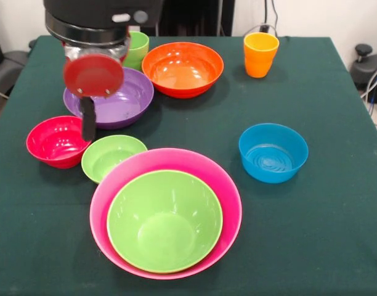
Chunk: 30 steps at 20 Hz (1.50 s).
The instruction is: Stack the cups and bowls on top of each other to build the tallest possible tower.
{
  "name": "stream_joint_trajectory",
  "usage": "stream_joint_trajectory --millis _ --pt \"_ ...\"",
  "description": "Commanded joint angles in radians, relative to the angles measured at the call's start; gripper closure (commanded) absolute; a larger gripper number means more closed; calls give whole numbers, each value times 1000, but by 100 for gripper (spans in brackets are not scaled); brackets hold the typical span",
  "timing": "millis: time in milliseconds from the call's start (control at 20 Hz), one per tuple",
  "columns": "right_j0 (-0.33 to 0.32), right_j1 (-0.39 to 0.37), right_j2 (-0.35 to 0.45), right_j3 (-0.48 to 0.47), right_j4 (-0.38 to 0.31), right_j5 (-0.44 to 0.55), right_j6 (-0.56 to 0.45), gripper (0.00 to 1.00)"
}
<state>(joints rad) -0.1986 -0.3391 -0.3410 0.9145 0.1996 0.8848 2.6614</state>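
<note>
Presently on the green bench (336,123): large lime bowl (164,221) nested in pink bowl (228,191), front centre. Small lime bowl (111,156) touches its rim; red bowl (55,140) beside. End effector (88,120), finger state indeterminable, overhangs purple bowl (124,102). Orange bowl (182,68), green cup (137,48), orange cup (260,54) behind; blue bowl (273,152) apart.

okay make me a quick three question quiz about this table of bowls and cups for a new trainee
1. True or false: the large lime green bowl sits inside the pink bowl.
2. Which bowl stands alone, touching nothing? A) red B) blue C) small lime green
3. Fill in: the orange cup stands upright on the ____ tablecloth.

Key
1. True.
2. B: the blue bowl. The red bowl and small lime green bowl look as if they touch.
3. Green.
</note>
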Motion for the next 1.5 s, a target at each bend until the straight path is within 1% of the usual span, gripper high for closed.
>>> stream_joint_trajectory --millis 50,100,200,350,550,750,950,1200,1500 --pt "12 -103 178 257 -104 -48 -336 0" --pt "13 -112 192 272 -115 -63 -361 0" --pt "1 -130 243 319 -131 -104 -430 0" --pt "-27 -153 323 386 -149 -146 -509 0" --pt "-29 -169 361 439 -200 -207 -517 0" --pt "-52 -169 405 462 -236 -219 -559 0" --pt "-57 -169 414 468 -265 -234 -550 0" --pt "-76 -183 411 478 -287 -218 -520 0" --pt "-112 -189 425 524 -331 -268 -509 0"
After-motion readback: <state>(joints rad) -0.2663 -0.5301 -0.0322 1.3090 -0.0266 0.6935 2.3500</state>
